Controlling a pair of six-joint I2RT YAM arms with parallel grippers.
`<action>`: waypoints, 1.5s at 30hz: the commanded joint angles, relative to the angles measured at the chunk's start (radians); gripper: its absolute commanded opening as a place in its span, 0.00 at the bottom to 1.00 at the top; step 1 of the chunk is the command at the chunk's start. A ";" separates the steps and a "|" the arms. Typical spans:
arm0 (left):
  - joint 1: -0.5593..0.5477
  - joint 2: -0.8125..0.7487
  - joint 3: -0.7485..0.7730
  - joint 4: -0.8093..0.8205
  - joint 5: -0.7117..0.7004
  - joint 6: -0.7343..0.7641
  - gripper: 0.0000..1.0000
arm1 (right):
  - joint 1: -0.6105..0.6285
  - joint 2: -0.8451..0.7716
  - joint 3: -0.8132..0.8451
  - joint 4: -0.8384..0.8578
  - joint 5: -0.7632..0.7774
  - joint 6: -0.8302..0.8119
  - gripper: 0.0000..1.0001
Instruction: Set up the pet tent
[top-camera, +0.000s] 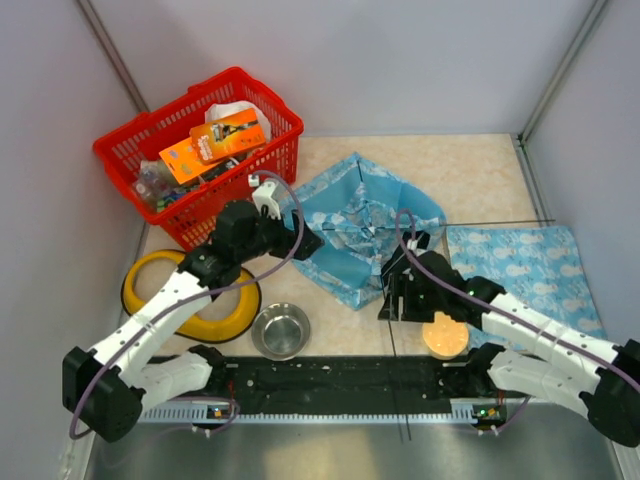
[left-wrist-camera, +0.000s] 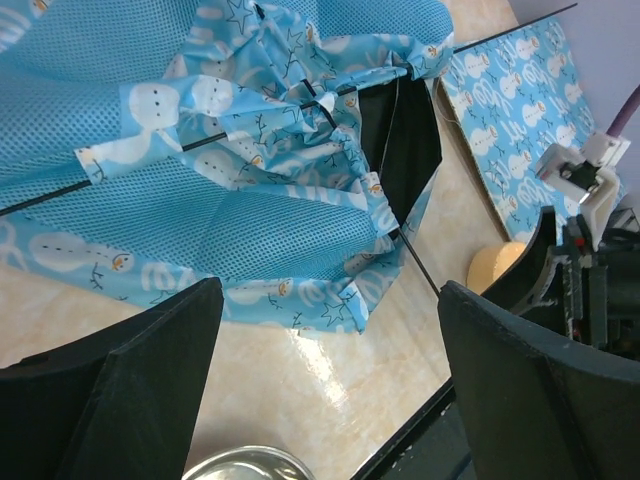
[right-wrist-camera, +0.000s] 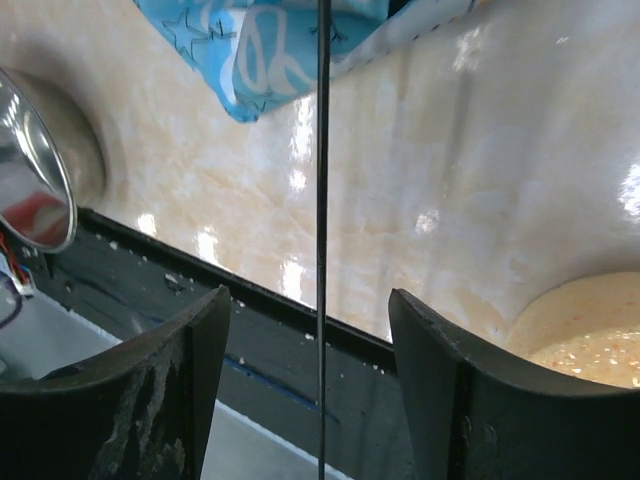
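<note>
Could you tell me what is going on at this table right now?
Two robot arms are working on the pet tent, which lies collapsed and crumpled on the table. The left gripper is open beside the tent's left side, holding nothing. The right gripper is open at its near edge, with a thin dark pole running between the fingers but not clamped. The tent is not yet standing.

We see a red basket (top-camera: 130, 150) full of packets (top-camera: 225, 135) at the worktop's (top-camera: 480, 170) far left corner. A yellow ring (top-camera: 145, 285) sits by the left edge. A steel bowl (top-camera: 280, 331) and a round orange dish (top-camera: 445, 336) lie near the front edge, and a blue printed mat (top-camera: 520, 265) lies along the right edge.
</note>
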 joint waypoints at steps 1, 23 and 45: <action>-0.060 0.024 -0.063 0.188 -0.053 -0.087 0.92 | 0.088 0.077 -0.010 0.111 0.055 0.062 0.61; -0.428 0.619 -0.317 0.968 -0.250 -0.328 0.33 | 0.132 0.095 -0.036 0.188 0.078 0.145 0.00; -0.576 0.656 -0.422 1.018 -0.457 -0.383 0.00 | 0.121 0.155 0.227 0.023 0.063 0.150 0.00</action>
